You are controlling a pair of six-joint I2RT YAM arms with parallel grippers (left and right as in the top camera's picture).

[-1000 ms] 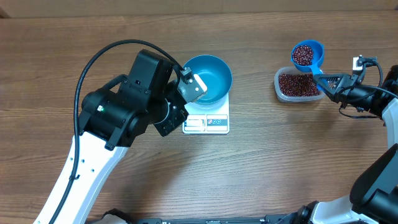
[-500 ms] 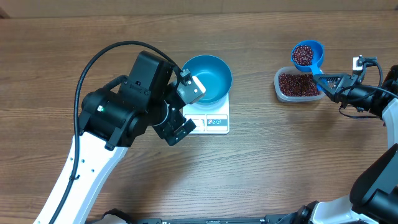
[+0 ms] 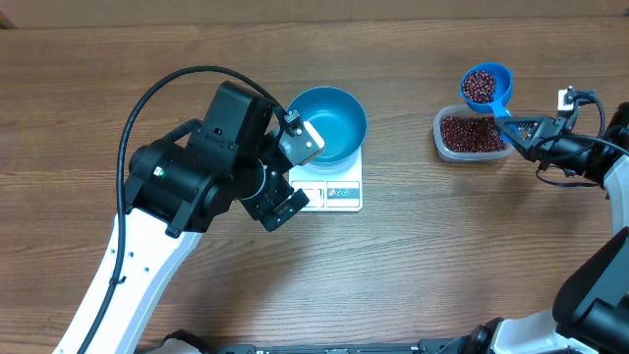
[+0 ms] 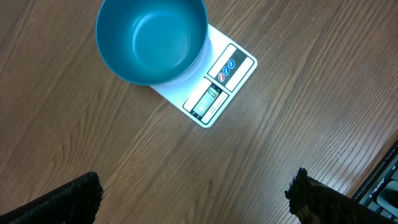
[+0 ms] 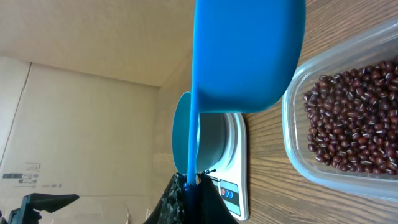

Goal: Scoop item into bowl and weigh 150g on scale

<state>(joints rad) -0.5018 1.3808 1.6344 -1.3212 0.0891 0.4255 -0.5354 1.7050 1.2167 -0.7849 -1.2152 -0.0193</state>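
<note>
**Left jaws wide by the bowl, right pinching a loaded scoop**

Left fingers (image 4: pixel 68 199) are spread as far as they go, with nothing between them. The left wrist view shows only bare table (image 4: pixel 280 155) in the gap. From overhead, the left gripper (image 3: pixel 295 174) sits at the left side of the bowl (image 3: pixel 329 123). Its wrist camera overlaps the bowl's rim and one finger is over the front-left corner of the scale (image 3: pixel 329 194). Neither finger touches.

The right gripper (image 3: pixel 526 128) has its fingers pressed together on the end of the scoop (image 3: pixel 486 87) handle. The cup faces up and is partly filled with beans (image 3: pixel 479 87). It is held over the far right edge of the tub (image 3: pixel 472 133). The tub has a layer of the same beans across its bottom and sits on the table well to the right of the scale.

The bowl stands upright on the scale and covers the back of the platform. Its smooth blue inside is visible down to the bottom. The scale's display and button panel stick out in front of the bowl. The reading is too small to make out.
</note>
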